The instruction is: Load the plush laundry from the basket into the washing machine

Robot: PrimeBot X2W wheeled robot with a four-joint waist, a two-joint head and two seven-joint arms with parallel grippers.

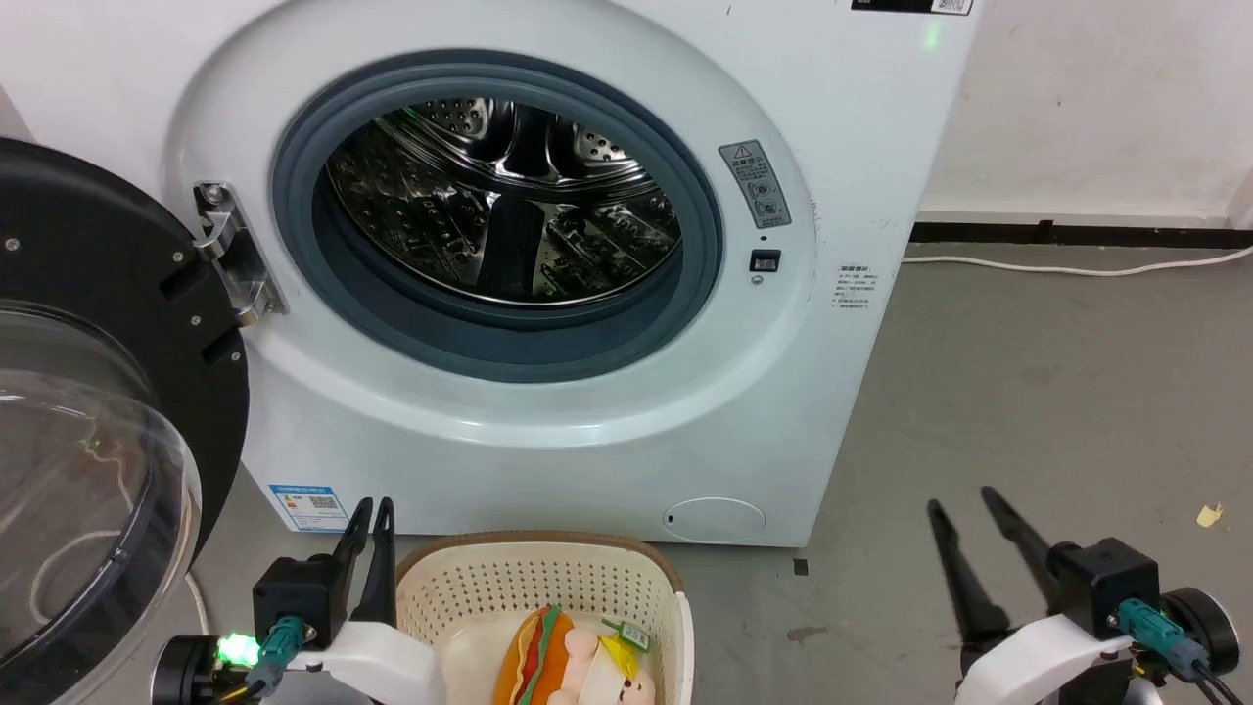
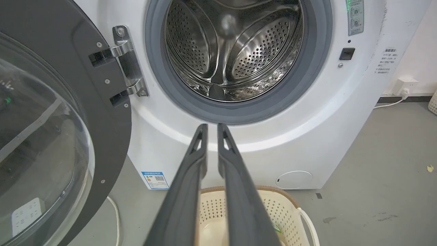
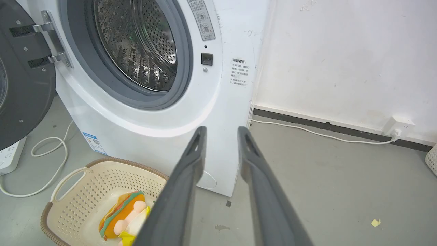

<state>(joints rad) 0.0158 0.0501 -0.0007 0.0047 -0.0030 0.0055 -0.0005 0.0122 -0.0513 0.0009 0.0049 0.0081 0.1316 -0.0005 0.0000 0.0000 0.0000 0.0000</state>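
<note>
The plush laundry (image 1: pixel 563 656), a pink doll with a hot dog on its back and a green tag, lies in the cream basket (image 1: pixel 489 578) on the floor before the washing machine (image 1: pixel 832 196). Its round door (image 1: pixel 98 411) is swung open to the left, baring the steel drum (image 1: pixel 509 196). My left gripper (image 1: pixel 376 507) stands just left of the basket, its fingers a narrow gap apart and holding nothing. My right gripper (image 1: pixel 964 499) is open over the bare floor well to the right. The right wrist view shows the plush (image 3: pixel 124 213) in the basket (image 3: pixel 102 177), left of my fingers (image 3: pixel 191 160).
A white cable (image 1: pixel 1077 266) runs along the wall base to a socket (image 3: pixel 399 126). A power strip (image 3: pixel 8 155) and looped cord (image 3: pixel 51 150) lie under the open door. A yellow scrap (image 1: pixel 1210 514) lies on the grey floor at the right.
</note>
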